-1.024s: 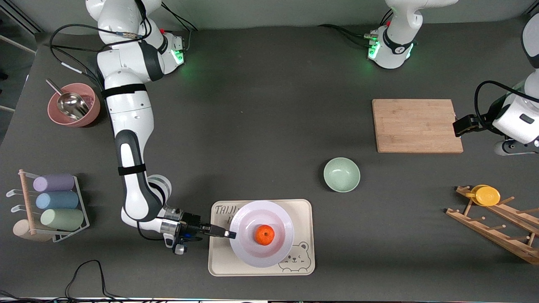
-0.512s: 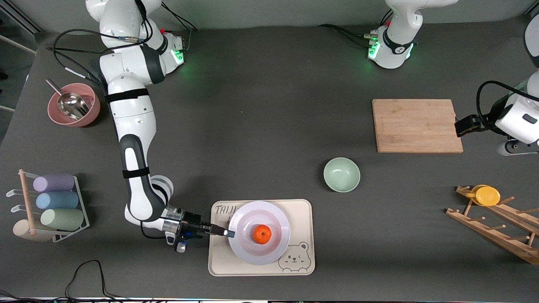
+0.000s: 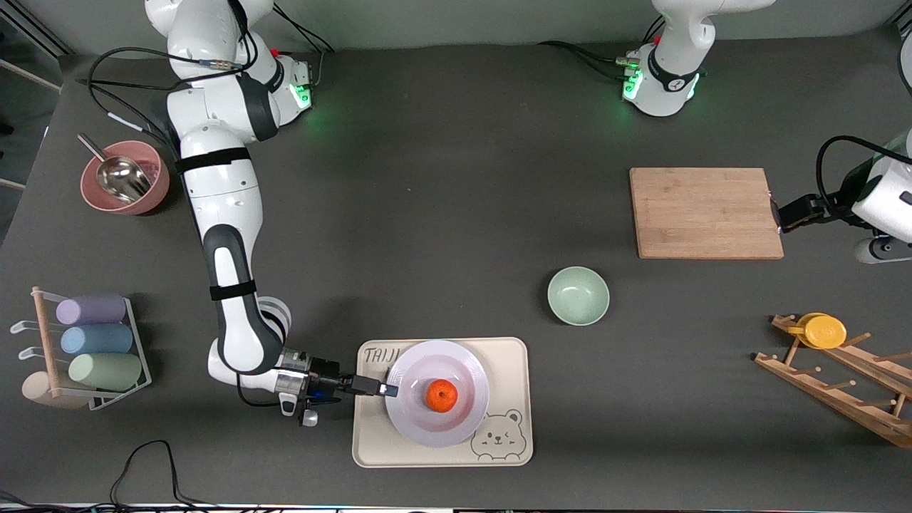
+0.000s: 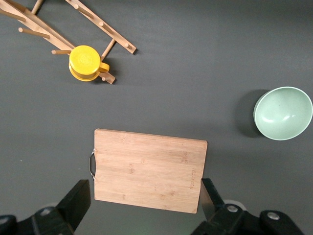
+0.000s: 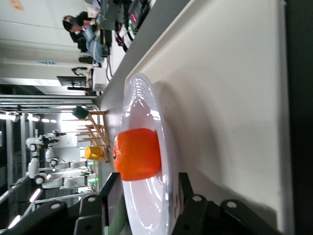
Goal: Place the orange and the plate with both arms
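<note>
The white plate (image 3: 467,363) lies on the cream bear tray (image 3: 509,363), near the front camera. The orange (image 3: 442,395) sits in the plate's centre. My right gripper (image 3: 388,390) reaches in low from the right arm's end of the table and is opening at the plate's rim. In the right wrist view, the gripper's (image 5: 149,180) fingers straddle the plate's (image 5: 146,107) rim, with the orange (image 5: 138,154) just past them. My left gripper (image 3: 782,217) is open and empty. It hangs by the edge of the wooden cutting board (image 3: 705,212), at the left arm's end of the table. In the left wrist view the gripper (image 4: 144,188) shows wide apart over the board (image 4: 146,169).
A mint-green bowl (image 3: 578,295) stands between the tray and the cutting board. A wooden rack with a yellow cup (image 3: 823,330) is at the left arm's end. A pink bowl with a metal scoop (image 3: 125,178) and a cup rack (image 3: 100,340) are at the right arm's end.
My right gripper has lowered the plate and orange toward the tray and shifted them slightly toward the right arm's end. My left gripper has barely moved.
</note>
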Robot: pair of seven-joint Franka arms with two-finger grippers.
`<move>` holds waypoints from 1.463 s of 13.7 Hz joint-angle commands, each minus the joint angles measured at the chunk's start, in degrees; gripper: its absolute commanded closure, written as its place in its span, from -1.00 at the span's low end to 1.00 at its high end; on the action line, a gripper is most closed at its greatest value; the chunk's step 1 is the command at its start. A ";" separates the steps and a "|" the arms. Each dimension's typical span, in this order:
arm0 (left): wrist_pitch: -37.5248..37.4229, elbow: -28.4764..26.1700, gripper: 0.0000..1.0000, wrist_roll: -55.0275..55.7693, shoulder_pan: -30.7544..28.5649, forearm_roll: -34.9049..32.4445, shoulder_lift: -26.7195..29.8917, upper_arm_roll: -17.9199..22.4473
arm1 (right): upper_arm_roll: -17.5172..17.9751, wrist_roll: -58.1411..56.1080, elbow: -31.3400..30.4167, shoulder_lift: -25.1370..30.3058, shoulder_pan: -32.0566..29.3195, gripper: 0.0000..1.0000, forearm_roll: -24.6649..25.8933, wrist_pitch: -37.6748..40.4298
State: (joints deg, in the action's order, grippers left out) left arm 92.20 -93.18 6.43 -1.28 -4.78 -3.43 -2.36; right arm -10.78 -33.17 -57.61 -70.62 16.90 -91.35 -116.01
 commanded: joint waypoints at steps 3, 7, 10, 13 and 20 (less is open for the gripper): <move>0.09 0.90 -1.00 -0.36 -0.47 -0.14 -0.18 0.07 | -0.91 8.98 -0.92 5.48 -0.64 -0.20 15.98 -0.01; -0.61 1.34 -1.00 -1.50 -1.00 -0.05 -0.27 -0.10 | -0.91 18.22 -1.98 13.12 -3.80 -0.40 36.29 7.52; -1.05 1.25 -1.00 -2.29 -1.18 0.04 -0.27 -0.02 | -0.91 18.23 -2.33 19.71 -5.47 -0.78 52.62 14.65; -0.18 1.51 -1.00 -4.56 -1.18 0.47 -0.18 -0.10 | -0.99 18.23 -2.68 27.44 -6.44 -1.00 66.16 22.56; -1.32 1.69 -1.00 -8.89 -4.60 4.52 0.53 0.16 | -0.56 24.36 -26.20 56.34 -9.16 -1.00 85.26 23.90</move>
State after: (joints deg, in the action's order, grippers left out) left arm 92.18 -92.30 -0.61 -5.08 -1.13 -3.27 -2.03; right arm -12.30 -12.74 -72.13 -24.30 8.23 -9.83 -90.77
